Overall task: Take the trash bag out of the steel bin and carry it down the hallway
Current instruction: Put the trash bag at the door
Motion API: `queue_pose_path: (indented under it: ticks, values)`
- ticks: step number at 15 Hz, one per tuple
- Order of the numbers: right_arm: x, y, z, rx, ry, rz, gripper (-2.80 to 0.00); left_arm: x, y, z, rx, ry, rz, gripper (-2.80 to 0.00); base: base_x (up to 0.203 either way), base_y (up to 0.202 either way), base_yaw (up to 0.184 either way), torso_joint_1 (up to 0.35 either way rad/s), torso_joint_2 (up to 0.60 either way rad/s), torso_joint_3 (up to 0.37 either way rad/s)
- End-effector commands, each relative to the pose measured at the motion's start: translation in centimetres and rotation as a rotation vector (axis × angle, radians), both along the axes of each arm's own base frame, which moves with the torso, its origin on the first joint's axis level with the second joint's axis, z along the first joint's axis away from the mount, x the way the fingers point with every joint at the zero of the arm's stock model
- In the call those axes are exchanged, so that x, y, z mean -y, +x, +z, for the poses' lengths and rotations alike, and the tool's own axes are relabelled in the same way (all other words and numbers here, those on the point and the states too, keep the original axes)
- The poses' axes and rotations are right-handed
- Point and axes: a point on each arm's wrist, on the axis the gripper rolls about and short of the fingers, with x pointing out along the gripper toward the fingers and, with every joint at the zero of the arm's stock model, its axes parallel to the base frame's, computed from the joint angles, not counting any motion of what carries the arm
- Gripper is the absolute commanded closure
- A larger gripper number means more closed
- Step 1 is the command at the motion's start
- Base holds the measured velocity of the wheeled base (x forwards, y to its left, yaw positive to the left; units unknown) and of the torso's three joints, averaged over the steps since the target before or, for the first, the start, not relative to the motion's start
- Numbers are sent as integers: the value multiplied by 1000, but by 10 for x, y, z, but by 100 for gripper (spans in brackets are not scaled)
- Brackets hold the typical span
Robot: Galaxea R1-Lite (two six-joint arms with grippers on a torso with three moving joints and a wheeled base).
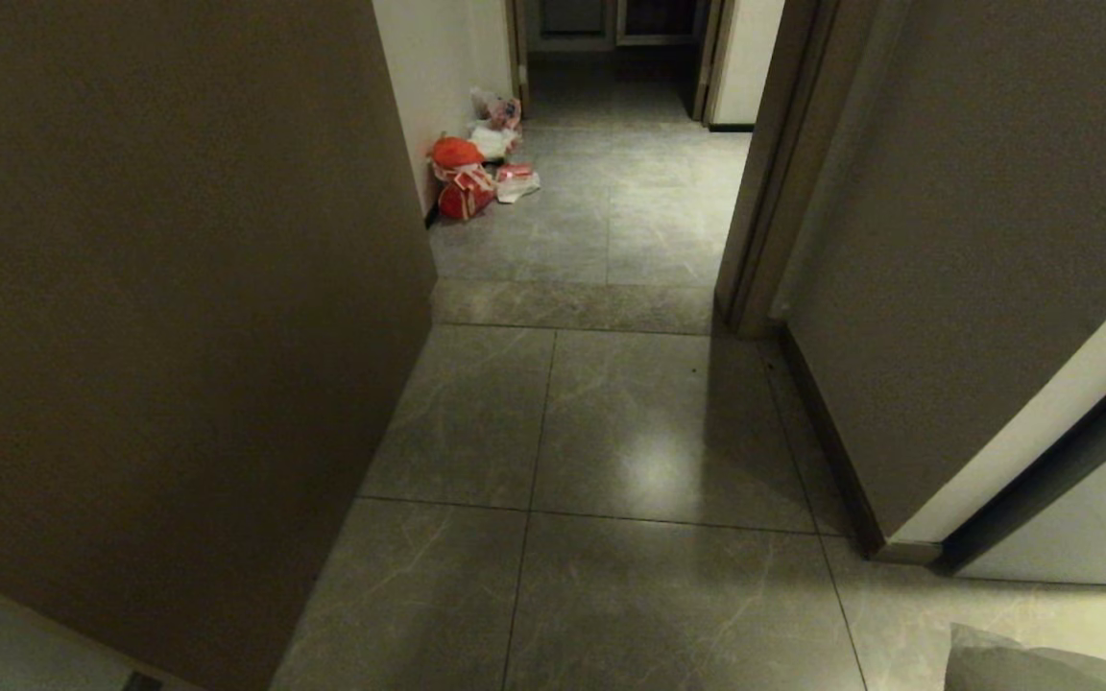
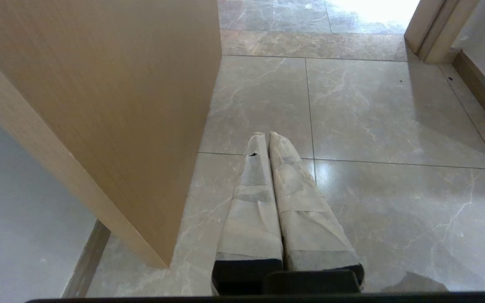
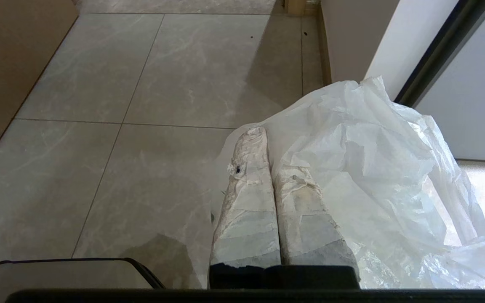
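Observation:
The trash bag (image 3: 377,168), thin crinkly translucent-white plastic, billows around and beside my right gripper (image 3: 269,139). That gripper's taped fingers are shut on the bag, which hangs just above the grey marbled tiles. A pale corner of the trash bag (image 1: 1033,662) shows at the bottom right of the head view. My left gripper (image 2: 267,134) is shut and empty, held over the tiles beside a wood-grain panel (image 2: 112,105). The hallway (image 1: 611,403) runs ahead of me. The steel bin is out of view.
A broad wooden door (image 1: 179,336) stands close on the left. A door frame (image 1: 755,240) and a baseboard (image 1: 831,451) line the right, with a pale, dark-edged panel nearer. Red-and-white bags (image 1: 467,182) lie against the left wall further down. A grey black-edged panel (image 3: 57,273) sits low beside the right gripper.

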Motion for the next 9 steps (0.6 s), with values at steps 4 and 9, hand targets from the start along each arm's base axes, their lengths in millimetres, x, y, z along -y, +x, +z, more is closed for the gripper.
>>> queue_pose_path:
  ticks: [4, 9]
  values:
    - [0, 0, 0, -1, 0, 0, 0, 0, 0, 0, -1, 0, 0, 0, 0, 0, 0, 0, 0, 0]
    - [0, 0, 0, -1, 0, 0, 0, 0, 0, 0, -1, 0, 0, 0, 0, 0, 0, 0, 0, 0]
